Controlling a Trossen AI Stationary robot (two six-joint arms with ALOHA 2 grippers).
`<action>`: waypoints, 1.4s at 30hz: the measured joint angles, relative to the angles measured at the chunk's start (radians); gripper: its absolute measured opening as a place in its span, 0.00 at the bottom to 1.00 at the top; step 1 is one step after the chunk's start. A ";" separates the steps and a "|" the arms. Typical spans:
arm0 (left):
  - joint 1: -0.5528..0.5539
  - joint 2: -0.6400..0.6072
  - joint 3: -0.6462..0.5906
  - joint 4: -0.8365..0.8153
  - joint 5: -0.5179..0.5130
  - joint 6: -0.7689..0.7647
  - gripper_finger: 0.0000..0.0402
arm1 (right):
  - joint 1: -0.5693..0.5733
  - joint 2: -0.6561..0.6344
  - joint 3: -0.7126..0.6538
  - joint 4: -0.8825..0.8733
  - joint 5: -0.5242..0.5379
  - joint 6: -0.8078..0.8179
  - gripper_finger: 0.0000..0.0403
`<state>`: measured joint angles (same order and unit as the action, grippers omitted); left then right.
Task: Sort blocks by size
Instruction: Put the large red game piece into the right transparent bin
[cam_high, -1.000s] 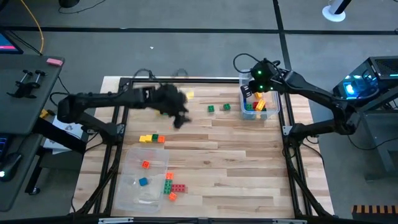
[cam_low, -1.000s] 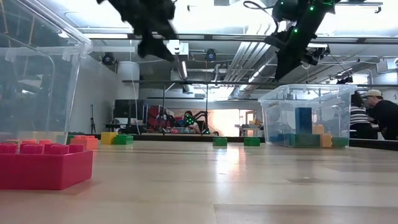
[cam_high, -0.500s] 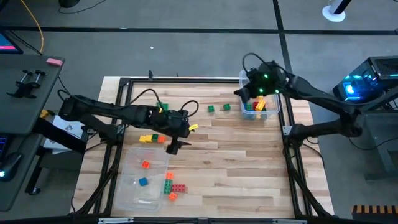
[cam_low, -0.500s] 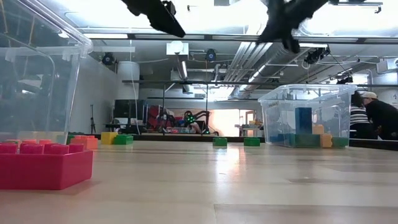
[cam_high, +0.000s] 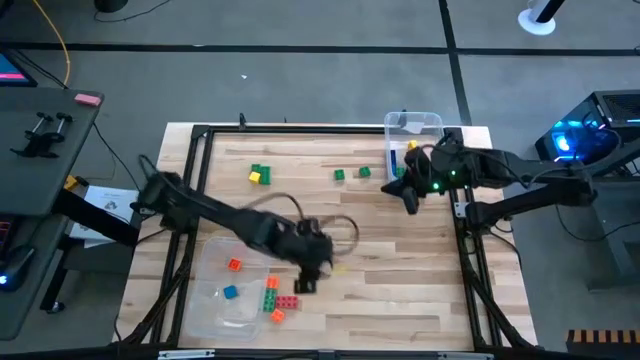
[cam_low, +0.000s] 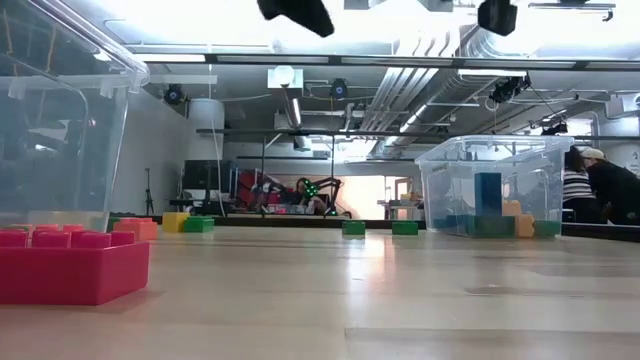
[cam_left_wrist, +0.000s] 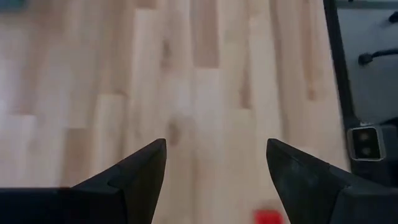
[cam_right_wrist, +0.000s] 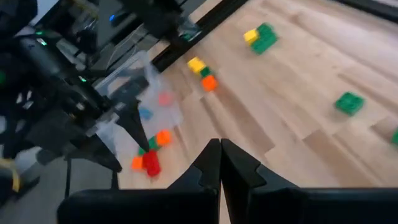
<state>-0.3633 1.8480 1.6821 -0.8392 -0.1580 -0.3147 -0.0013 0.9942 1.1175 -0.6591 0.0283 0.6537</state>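
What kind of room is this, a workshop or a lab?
Probably a robotics lab: bare ceiling pipes, another lit robot arm at the back, and people working at benches beyond the wooden table.

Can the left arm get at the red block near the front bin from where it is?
Probably yes. The left end effector hangs open just beside the red block, and nothing visible lies between them; the clear bin sits off to the side.

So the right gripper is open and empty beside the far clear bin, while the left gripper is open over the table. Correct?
Not quite: the right gripper is shut, its fingers pressed together in the right wrist view. It is empty beside the far clear bin. The left gripper is open over the table.
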 joint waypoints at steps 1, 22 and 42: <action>-0.013 0.046 0.059 -0.050 0.005 -0.024 0.65 | 0.020 0.003 0.000 0.002 0.006 0.002 0.00; -0.267 0.266 0.074 -0.146 0.055 -0.230 0.65 | 0.135 0.015 0.000 0.029 0.157 0.064 0.00; -0.224 0.264 -0.178 0.002 0.096 -0.303 0.64 | 0.135 0.015 0.000 0.028 0.178 0.080 0.00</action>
<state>-0.5873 2.1124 1.5044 -0.8368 -0.0621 -0.6174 0.1337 1.0092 1.1175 -0.6310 0.2058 0.7334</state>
